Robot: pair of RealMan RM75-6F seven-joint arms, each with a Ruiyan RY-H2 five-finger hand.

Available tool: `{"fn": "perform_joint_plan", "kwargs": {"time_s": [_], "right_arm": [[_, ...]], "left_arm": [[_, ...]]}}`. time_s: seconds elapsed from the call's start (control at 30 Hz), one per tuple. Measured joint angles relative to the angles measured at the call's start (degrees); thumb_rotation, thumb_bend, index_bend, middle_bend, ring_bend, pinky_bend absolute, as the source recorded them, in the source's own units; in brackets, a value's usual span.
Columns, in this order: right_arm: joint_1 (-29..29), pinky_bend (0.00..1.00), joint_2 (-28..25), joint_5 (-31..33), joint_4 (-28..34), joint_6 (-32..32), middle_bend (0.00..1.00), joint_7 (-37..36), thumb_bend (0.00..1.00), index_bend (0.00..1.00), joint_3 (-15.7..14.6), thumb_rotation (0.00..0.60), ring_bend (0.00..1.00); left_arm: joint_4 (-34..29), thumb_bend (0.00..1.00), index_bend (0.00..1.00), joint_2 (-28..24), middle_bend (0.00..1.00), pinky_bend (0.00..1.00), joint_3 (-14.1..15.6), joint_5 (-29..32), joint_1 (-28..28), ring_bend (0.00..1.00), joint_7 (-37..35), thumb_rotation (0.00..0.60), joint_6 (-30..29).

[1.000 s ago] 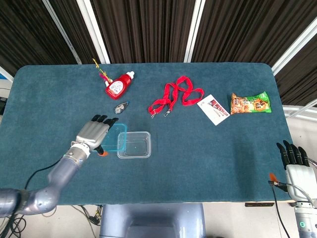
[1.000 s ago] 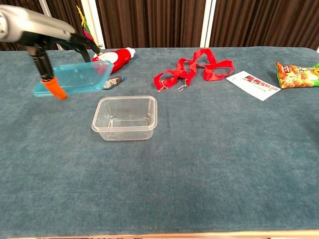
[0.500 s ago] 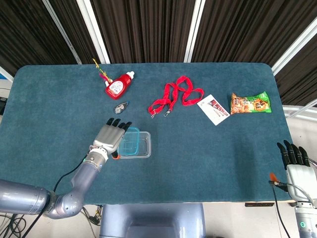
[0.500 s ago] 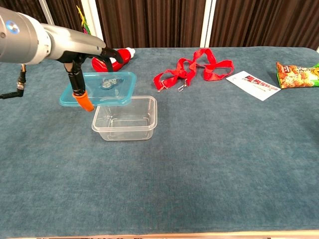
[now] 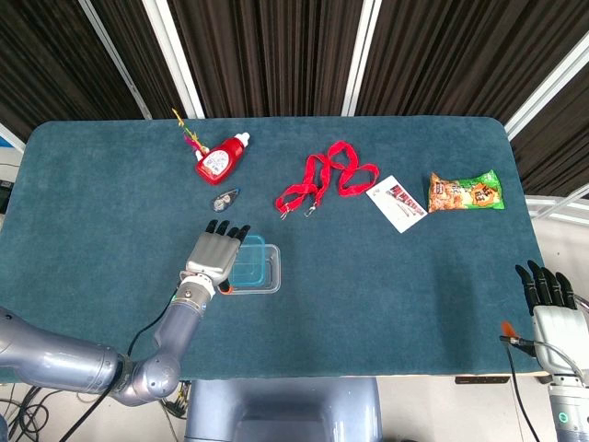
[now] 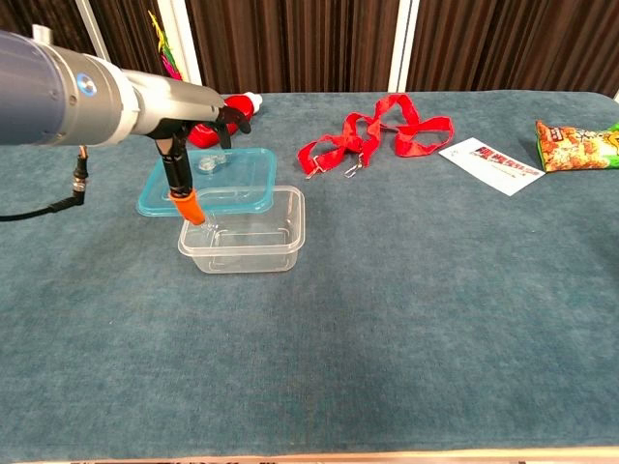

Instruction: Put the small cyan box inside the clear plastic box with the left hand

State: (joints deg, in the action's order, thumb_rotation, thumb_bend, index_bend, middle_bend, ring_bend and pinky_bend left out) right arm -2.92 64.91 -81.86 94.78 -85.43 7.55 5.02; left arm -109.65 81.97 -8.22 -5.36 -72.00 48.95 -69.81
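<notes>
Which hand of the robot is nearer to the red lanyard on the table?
Left. The left hand holds the small cyan box over the clear plastic box, a short way from the red lanyard. The right hand stays idle at the table's near right edge.

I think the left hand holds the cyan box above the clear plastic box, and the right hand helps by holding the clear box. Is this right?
Not quite. The left hand does hold the cyan box above the clear plastic box, but the right hand stays apart at the table's near right edge, holding nothing, as the head view shows.

Left hand (image 6: 189, 145) with small cyan box (image 6: 218, 179) above clear plastic box (image 6: 244, 230) on blue-green table (image 6: 406, 290).
</notes>
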Motion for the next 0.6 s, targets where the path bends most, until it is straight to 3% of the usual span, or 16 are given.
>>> {"fn": "perform_joint_plan", "kwargs": {"time_s": [0.6], "right_arm": [[0.06, 0.0, -0.12, 0.1, 0.08, -0.01, 0.04, -0.33, 0.31, 0.04, 0.06, 0.6, 0.04]], "left_arm": [[4.08, 0.29, 0.0, 6.07, 0.3, 0.0, -1.2, -0.92, 0.16, 0.0, 2.78, 0.6, -1.34]]}}
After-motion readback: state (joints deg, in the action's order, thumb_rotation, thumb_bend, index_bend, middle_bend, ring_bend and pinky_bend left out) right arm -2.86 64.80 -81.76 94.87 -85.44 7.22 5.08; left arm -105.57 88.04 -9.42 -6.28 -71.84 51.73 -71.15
